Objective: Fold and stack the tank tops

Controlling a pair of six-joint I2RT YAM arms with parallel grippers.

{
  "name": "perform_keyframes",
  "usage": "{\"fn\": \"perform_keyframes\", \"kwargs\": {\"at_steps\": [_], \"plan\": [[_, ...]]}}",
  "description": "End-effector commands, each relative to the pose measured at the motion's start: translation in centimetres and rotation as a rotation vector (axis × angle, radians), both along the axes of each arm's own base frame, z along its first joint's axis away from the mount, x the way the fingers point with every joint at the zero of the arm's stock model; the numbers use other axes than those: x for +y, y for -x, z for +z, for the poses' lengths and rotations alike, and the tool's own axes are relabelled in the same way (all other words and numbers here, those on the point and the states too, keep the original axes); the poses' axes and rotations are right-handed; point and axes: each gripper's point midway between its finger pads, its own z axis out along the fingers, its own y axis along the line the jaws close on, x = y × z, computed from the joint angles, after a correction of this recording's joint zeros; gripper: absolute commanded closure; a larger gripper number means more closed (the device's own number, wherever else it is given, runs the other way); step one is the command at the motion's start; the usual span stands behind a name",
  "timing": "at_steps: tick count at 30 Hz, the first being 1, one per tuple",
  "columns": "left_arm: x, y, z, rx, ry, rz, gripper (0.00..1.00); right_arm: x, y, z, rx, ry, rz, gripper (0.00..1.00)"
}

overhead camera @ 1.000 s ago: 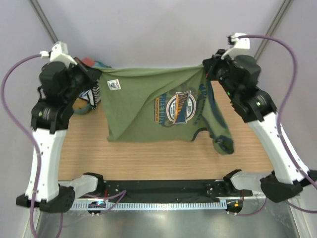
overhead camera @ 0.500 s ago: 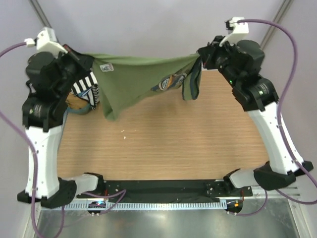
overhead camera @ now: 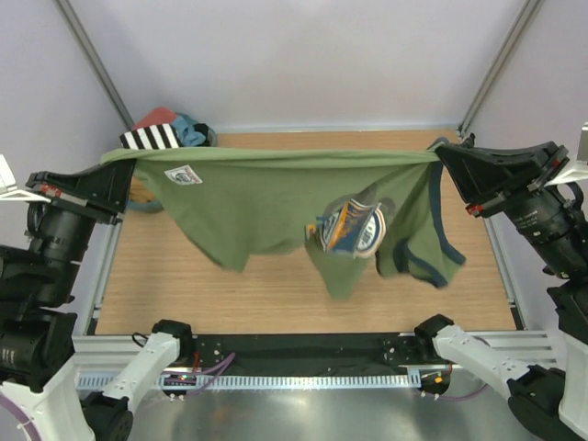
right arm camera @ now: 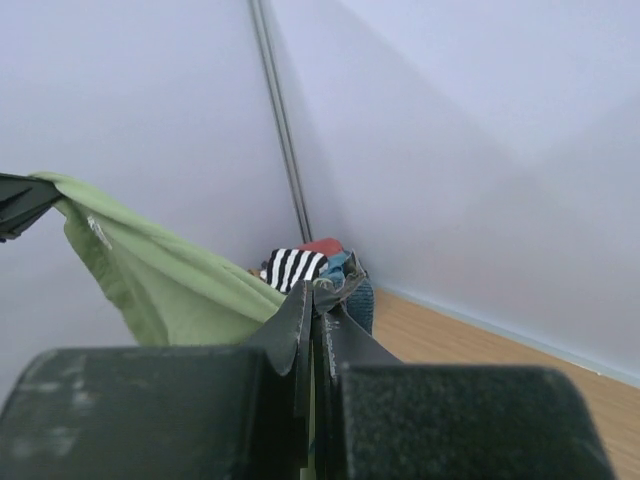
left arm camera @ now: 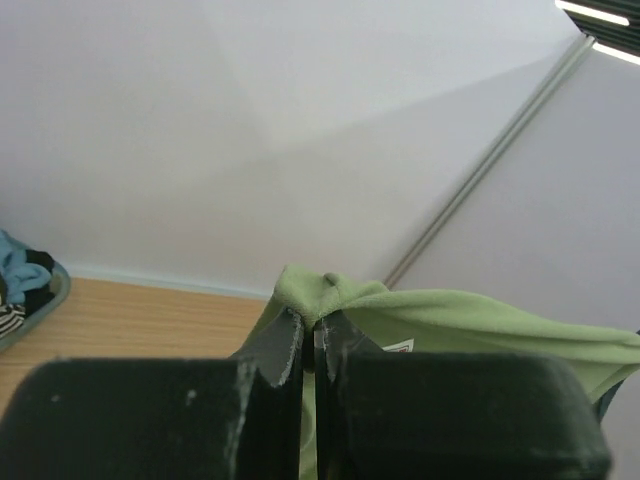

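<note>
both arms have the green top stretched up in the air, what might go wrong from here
1. The left gripper and right gripper pinch only small bits of the green tank top; a corner may slip out.
2. Its lower half hangs bunched and twisted, so it may land creased.

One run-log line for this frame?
left claw: shut on olive tank top | right claw: shut on it | garment: stretched above table | striped tank top: far-left corner

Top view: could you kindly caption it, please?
Left gripper and right gripper stretch the green top over the table.
</note>
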Motion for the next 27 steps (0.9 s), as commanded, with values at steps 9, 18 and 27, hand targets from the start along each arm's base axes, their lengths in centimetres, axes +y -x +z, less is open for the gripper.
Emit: {"fn": "perform_keyframes", "kwargs": {"at_steps": [9, 18, 27], "plan": [[-1.7, -15.1, -9.7, 0.391, 0.032, 0.072, 1.0, 3.9, -17.6, -11.4, 0.448, 0.198, -0.263, 0.99], [-1.8, -32.8, -30.8, 0.714, 0.069, 0.301, 1.0, 6.4, -35.3, -25.8, 0.67, 0.169, -0.268, 0.62], [0.1, -38.1, -32.3, 0.831, 0.028, 0.366, 0.18, 5.6, -37.4, -34.4, 0.869, 0.236, -0.303, 0.15]]}}
